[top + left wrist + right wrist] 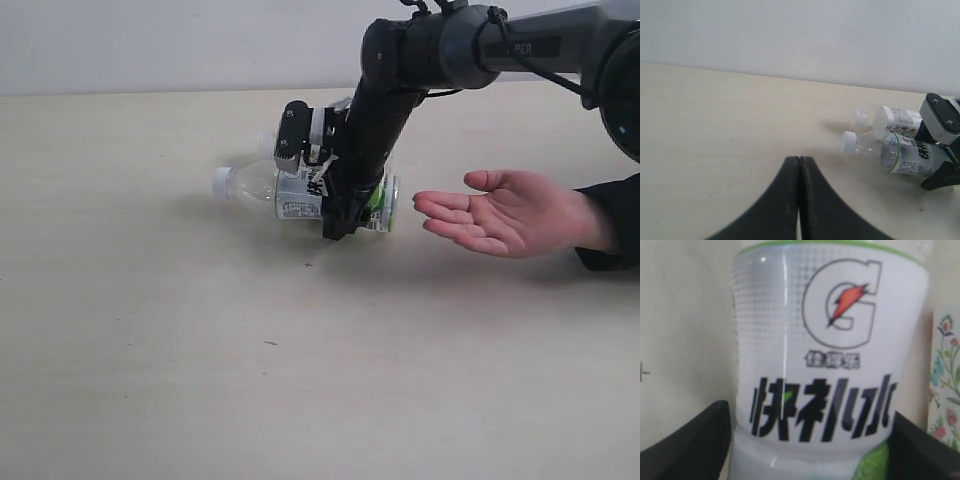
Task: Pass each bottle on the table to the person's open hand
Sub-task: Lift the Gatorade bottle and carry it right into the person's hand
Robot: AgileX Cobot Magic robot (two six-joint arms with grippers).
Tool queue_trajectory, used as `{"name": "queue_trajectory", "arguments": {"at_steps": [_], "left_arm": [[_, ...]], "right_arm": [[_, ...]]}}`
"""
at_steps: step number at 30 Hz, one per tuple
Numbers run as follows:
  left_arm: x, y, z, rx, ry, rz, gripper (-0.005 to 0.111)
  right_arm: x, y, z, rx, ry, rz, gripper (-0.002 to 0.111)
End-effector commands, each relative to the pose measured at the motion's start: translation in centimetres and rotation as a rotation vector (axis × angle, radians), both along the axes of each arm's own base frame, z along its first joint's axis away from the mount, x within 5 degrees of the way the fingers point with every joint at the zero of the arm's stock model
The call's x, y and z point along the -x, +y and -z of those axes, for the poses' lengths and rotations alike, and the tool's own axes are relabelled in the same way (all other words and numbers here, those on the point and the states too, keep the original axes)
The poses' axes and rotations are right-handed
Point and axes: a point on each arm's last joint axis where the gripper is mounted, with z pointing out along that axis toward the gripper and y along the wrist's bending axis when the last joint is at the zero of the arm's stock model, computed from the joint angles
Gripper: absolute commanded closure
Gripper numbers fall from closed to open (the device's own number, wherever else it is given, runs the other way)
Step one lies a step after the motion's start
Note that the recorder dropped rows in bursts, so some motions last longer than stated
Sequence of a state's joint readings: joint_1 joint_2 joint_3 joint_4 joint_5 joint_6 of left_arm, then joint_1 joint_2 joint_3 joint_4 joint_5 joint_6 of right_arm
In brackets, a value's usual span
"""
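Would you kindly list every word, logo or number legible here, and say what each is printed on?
"G" with a red bolt: label of the front bottle.
Large black Chinese characters below, perhaps "快补水": same label, uncertain.
Small line under the G: too blurred.
"PER" in white: right arm, likely partial.
Print on the rear bottle: too small.

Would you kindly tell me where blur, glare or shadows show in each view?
Exterior view: soft even light, faint shadow under the hand. Left wrist view: shut left pincer a dark silhouette. Right wrist view: Gatorade bottle slightly soft, thin glare streak down its label.
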State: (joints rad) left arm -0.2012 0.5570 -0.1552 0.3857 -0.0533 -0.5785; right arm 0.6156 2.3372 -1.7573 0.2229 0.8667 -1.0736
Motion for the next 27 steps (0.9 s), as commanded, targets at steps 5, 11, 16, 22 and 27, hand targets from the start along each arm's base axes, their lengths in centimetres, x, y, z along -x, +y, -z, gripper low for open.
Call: {"name": "queue_trajectory", "arguments": {"at_steps": [5,11,16,22,27], "left_arm": [[0.0,0.0,0.1,0.003,0.000,-0.002,0.107],[0.0,0.0,0.1,0.003,0.000,-0.002,0.107],[0.0,0.0,0.1,0.003,0.000,-0.002,0.107],[0.0,0.0,0.1,0.003,0.000,-0.002,0.107],[0.0,0.0,0.1,0.003,0.000,-0.002,0.107]], "right_arm": [[0.1,0.4,-1.7,-0.067,0.023,0.116,0.096],[0.9,1.3,-6.7,-0.266,0.071,0.223,0.108],[1.9,0.9,-12.4,-0.379,0.037,0.286,0.108],[3.4,-2.1,-19.6,-0.395,-0.047,0.568,0.108],[5.0,-4.9,-24.0,-0.381,-0.124,0.768,0.108]]}}
